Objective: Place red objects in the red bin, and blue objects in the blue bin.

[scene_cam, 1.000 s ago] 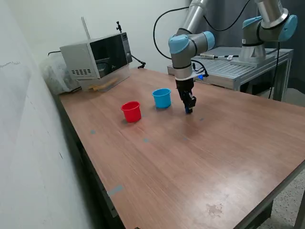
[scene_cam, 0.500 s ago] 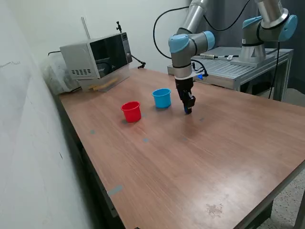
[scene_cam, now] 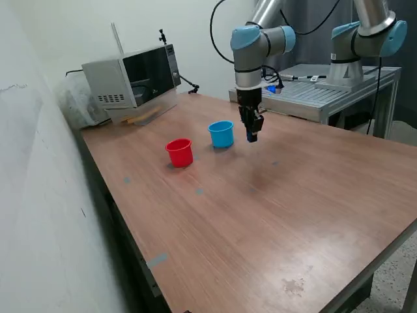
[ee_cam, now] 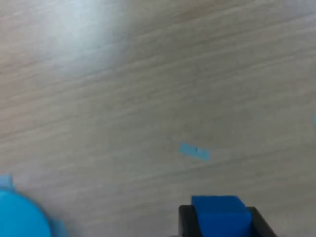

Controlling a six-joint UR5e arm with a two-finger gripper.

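My gripper (scene_cam: pixel 251 135) hangs above the table, just to the exterior view's right of the blue bin (scene_cam: pixel 221 134), a light blue cup. It is shut on a dark blue cube (ee_cam: pixel 219 213), which shows in the wrist view between the two black fingers (ee_cam: pixel 186 220). The blue bin's rim (ee_cam: pixel 19 217) also shows at the edge of the wrist view. The red bin (scene_cam: pixel 180 152), a red cup, stands upright to the exterior view's left of the blue one. No red cubes are in view.
A microwave (scene_cam: pixel 133 77) sits at the table's far corner on the exterior view's left. A second robot arm (scene_cam: pixel 365 39) stands on a metal bench behind the table. Small blue tape marks (ee_cam: pixel 194 151) dot the wooden tabletop (scene_cam: pixel 273 215).
My gripper has risen from near the tabletop and shifted slightly toward the blue bin, carrying the blue cube with it.
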